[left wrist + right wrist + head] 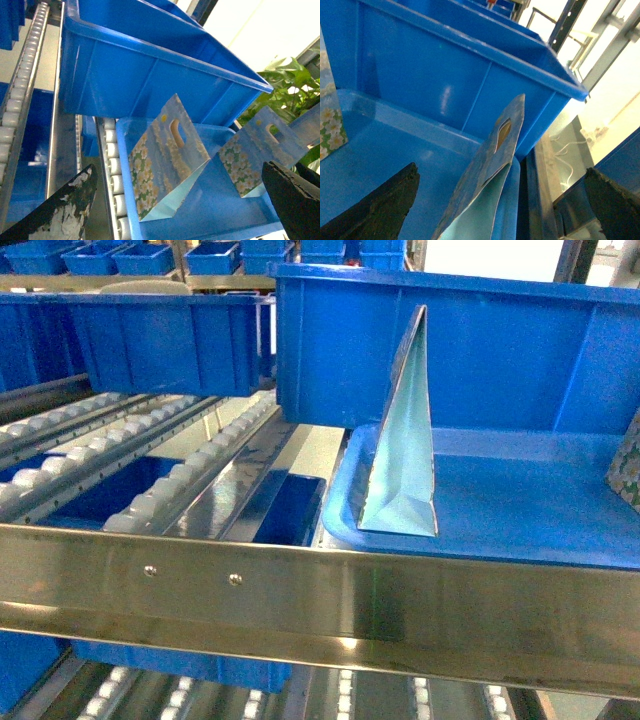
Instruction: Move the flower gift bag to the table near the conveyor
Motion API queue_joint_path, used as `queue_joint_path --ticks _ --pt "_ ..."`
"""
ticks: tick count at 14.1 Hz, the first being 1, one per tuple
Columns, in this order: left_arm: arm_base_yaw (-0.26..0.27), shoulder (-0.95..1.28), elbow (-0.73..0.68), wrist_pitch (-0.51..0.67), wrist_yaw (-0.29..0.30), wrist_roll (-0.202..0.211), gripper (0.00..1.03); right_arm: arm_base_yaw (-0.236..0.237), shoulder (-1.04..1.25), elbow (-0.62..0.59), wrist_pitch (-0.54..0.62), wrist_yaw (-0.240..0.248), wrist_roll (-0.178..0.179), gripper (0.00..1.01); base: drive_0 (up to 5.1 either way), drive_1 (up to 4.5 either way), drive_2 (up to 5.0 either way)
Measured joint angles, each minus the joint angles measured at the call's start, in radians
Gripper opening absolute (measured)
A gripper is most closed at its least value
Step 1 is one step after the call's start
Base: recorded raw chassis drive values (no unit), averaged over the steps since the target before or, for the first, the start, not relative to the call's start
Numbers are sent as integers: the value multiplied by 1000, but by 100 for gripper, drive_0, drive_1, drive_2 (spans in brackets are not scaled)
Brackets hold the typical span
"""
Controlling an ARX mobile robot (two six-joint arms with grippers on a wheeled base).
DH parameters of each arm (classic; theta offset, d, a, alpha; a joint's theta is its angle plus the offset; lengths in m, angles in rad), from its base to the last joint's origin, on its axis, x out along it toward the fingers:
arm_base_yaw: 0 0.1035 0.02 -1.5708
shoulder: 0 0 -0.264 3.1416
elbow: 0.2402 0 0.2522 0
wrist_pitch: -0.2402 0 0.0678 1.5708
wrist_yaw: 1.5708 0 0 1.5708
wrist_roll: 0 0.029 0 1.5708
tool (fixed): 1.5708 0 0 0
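We see two small wedge-shaped paper bags with white-yellow flowers and blue sky, and both stand upright in one shallow blue plastic tray [520,515]. The tray lies on the steel-framed conveyor of small white rollers [150,490]. No dark figure shows on either bag, so we cannot tell for sure which one the task means. We judge that the flower gift bag [405,440] is the left one, because it stands in the middle of the head view. The similar flowered bag [627,465] stands well apart from it, at the right end of the tray.

The flower gift bag turns its narrow pale blue side toward the robot. Its printed faces look left and right, and its top ridge with the cut-out handle runs away from us.

The left gripper [179,170] has its two dark fingers spread wide. The flower gift bag [165,160] lies ahead of it, between the lines of the fingers and not touched. The right gripper [501,170] is also spread wide and holds nothing, and the similar flowered bag [490,175] is in front of it. We think the left arm is the nearer one for the pick.

A deep blue plastic bin [500,350] stands just behind the tray, and we cannot see what is in it. The white table is not in any view.
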State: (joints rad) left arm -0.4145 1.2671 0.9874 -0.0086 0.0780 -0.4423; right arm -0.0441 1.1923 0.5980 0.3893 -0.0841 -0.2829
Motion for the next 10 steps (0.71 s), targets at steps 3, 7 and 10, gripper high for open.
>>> queue_joint_path --ticks 3,7,10 --pt "-2 8 7 0 -2 -3 98 6 64 45 -31 1 6 98 0 0 0" --pt "10 21 9 1 24 -4 98 14 167 106 -10 32 29 98 0 0 0" --pt "16 21 9 -10 8 -4 98 31 200 142 -22 67 31 98 0 0 0"
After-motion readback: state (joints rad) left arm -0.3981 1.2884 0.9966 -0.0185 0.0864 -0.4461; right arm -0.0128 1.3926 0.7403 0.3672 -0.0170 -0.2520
